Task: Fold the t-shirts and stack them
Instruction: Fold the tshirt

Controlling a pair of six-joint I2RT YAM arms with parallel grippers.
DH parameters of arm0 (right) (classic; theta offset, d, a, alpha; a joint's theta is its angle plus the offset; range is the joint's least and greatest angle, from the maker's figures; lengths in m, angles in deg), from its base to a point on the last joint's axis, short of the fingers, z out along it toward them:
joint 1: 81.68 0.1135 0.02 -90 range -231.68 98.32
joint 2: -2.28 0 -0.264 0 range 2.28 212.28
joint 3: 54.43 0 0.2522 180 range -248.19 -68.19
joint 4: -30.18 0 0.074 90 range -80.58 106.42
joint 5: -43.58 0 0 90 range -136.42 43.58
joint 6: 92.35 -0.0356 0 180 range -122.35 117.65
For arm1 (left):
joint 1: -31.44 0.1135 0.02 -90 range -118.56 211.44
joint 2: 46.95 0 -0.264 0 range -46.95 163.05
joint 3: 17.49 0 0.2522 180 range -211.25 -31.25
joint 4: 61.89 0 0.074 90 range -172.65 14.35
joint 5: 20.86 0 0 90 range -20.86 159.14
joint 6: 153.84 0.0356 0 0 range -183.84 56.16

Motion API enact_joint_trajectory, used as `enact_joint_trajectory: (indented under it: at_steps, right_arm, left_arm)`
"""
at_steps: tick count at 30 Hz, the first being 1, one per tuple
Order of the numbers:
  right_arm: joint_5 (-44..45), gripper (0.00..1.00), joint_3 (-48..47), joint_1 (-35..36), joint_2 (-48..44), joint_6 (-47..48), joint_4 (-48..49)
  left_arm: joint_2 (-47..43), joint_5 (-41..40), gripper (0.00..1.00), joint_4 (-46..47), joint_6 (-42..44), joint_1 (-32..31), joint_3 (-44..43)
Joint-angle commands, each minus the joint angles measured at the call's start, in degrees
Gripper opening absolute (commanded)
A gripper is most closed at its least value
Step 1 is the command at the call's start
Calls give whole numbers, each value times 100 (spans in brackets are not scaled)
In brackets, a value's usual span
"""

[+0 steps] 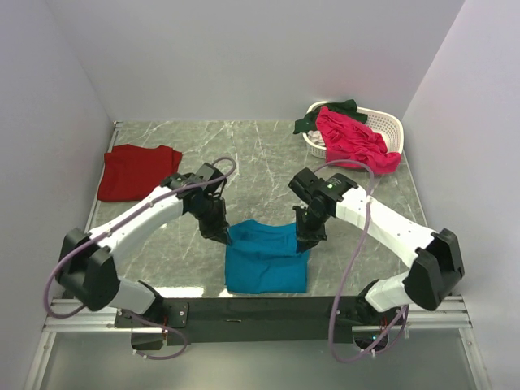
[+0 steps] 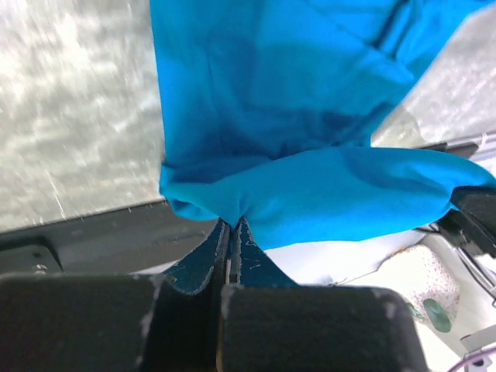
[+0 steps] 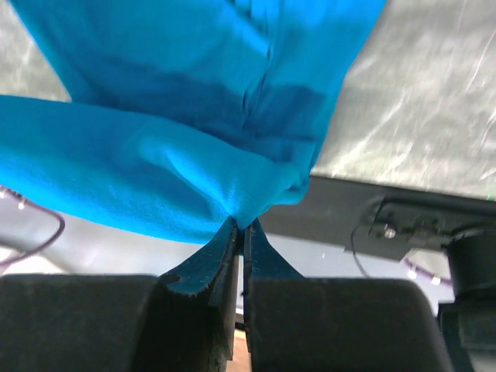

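From above, the teal-blue t-shirt (image 1: 266, 260) lies at the near edge of the table (image 1: 260, 154), between the two arms. It is plain and creased, and roughly square as it lies. Its near side reaches the black rail (image 1: 260, 309) that carries the arm bases. Its held edge runs left to right and is bunched up at both corners. The left gripper (image 1: 223, 236) is clamped on the near-left corner and the right gripper (image 1: 306, 242) on the near-right one. From that held edge the cloth runs down to the table.

The dark red t-shirt (image 1: 136, 171) lies flat at the far left of the table, well apart from the teal one, with its longer side running left to right.

The white slatted basket (image 1: 388, 123) sits in the far right corner. The bright pink t-shirt (image 1: 353, 140) is heaped in it and spills over the near rim. The dark green t-shirt (image 1: 327, 115) hangs over the far-left rim.

In the left wrist view, the left gripper (image 2: 232, 231) has its dark fingers (image 2: 203, 263) pressed together on a puckered fold of the teal-blue t-shirt (image 2: 294, 116). The cloth spreads away from the pinch over the marbled table (image 2: 70, 116).

In the right wrist view, the right gripper (image 3: 242, 229) is likewise closed tight, its fingers (image 3: 203, 265) nipping a gathered corner of the teal-blue t-shirt (image 3: 178, 116). A doubled layer is draped across the view, with the table (image 3: 418, 101) beyond it.
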Motion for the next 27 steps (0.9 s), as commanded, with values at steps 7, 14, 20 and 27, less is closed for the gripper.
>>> enact_joint_trajectory:
  at_steps: [7,14,20,27]
  right_arm:
    - [426,0,-239,-334,680,439,666]
    - [505,0,-344,-509,1243,764,877]
    - [663,0,-669,-624,1744,940,922]
    - [654,0,-766,-808,2078,1028,1062]
  left_arm:
    - [941,179,0,601,735,452,-665]
    - [1522,311,0,918,832,541,-797]
    - [1979,320,0,1076,990,541,-1043]
    - [2462,92,0,770,1035,611,-1544]
